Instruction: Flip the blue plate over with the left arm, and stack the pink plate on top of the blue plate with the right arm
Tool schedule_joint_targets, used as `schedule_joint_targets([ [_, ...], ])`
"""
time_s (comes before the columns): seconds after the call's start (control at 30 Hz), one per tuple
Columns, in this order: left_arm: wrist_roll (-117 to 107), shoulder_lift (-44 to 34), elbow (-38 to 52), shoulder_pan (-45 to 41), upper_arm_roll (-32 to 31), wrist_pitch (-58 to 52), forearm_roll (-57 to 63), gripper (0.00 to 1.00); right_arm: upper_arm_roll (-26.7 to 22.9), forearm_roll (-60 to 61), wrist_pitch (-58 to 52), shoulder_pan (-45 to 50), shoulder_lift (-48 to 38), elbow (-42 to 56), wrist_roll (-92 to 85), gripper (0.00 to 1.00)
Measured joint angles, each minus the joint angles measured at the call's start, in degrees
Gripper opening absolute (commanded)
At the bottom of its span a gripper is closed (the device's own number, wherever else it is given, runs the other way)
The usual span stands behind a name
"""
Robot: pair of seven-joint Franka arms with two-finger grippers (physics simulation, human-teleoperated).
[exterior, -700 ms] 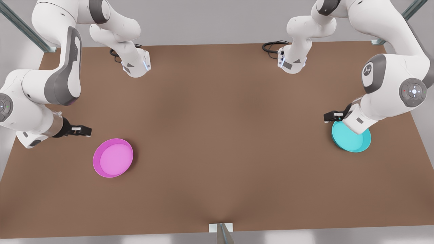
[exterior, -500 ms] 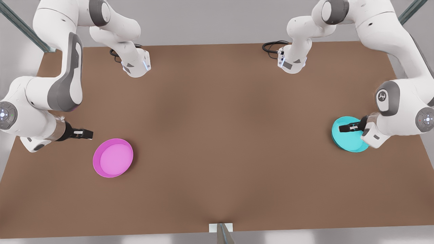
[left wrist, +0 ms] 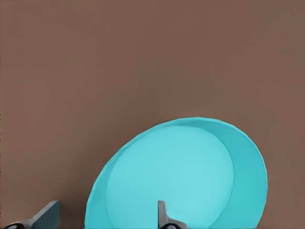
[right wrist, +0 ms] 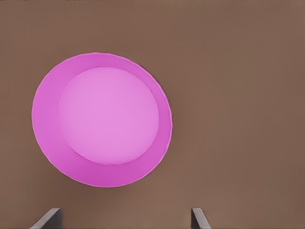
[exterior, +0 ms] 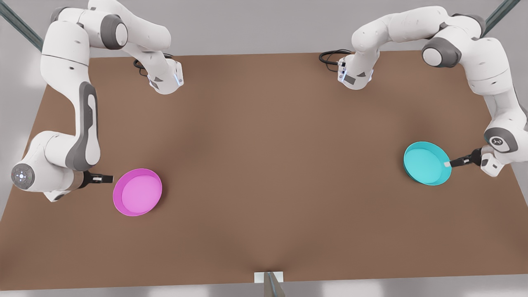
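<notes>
Two arms reaching low, two plates, one each
Left gripper (exterior: 449,163) spread, straddling blue plate (exterior: 426,163) rim; right gripper (exterior: 108,178) spread just beside pink plate (exterior: 137,192).

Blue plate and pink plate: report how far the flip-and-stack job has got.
Nothing is finished. The blue plate sits open side up on the table, unflipped. In hand: the left tool is open at its rim, one finger inside and one outside, not yet closed. The right tool is open beside the pink plate, apart from it. Left: grip, flip, then stack the pink plate on top.
</notes>
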Motion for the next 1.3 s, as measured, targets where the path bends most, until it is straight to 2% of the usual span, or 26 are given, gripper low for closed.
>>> schedule_joint_targets([
  [0.2, 9.1, 1.9, -1.9, 0.8, 0.0, 3.1, -0.4, 1.00, 0.0, 3.5, 7.0, -1.8, 2.9, -3.6, -3.8, 1.00],
  [0.23, 10.3, 2.1, -1.9, 1.0, 0.0, 3.4, -0.5, 0.94, 0.0, 4.3, 8.0, -2.4, 3.7, -3.7, -4.5, 1.00],
  [0.27, 11.4, 2.2, -1.9, 1.1, 0.0, 3.6, -0.5, 0.71, 0.0, 5.5, 8.9, -3.3, 4.7, -3.6, -5.3, 1.00],
  [0.3, 12.5, 2.2, -1.9, 1.1, 0.0, 3.7, -0.5, 0.60, 0.0, 6.6, 9.7, -4.2, 5.6, -3.5, -6.1, 1.00],
  [0.7, 20.0, 2.2, -1.9, 0.6, -0.1, 4.3, -0.5, 0.58, 0.0, 17.4, 19.3, -7.1, 11.2, -3.2, -14.4, 1.00],
  [0.73, 20.3, 2.3, -1.9, 0.5, -0.1, 4.4, -0.5, 0.55, 0.0, 17.8, 19.8, -7.1, 11.4, -3.2, -14.8, 1.00],
  [0.77, 20.6, 2.3, -1.9, 0.5, -0.1, 4.4, -0.5, 0.46, 0.0, 18.1, 20.3, -7.1, 11.4, -3.2, -15.3, 1.00],
  [0.8, 20.9, 2.4, -1.9, 0.5, -0.1, 4.4, -0.5, 0.43, 0.0, 18.4, 20.7, -7.0, 11.5, -3.2, -15.7, 1.00],
  [0.97, 21.9, 2.6, -1.9, 0.3, -0.1, 4.5, -0.5, 0.42, 0.0, 19.3, 21.9, -7.3, 11.5, -3.2, -17.8, 1.00],
  [1.03, 22.1, 2.6, -1.9, 0.1, -0.1, 4.5, -0.4, 0.25, 0.0, 19.6, 22.2, -7.2, 11.5, -3.2, -18.6, 1.00],
  [1.07, 22.1, 2.5, -1.9, 0.0, -0.1, 4.6, -0.4, 0.22, 0.0, 19.7, 22.3, -7.1, 11.5, -3.3, -18.9, 1.00],
  [1.3, 20.6, 2.8, -1.9, -0.8, -0.2, 5.1, 0.2, 0.21, 0.0, 19.9, 22.7, -7.0, 11.5, -3.3, -20.9, 1.00],
])
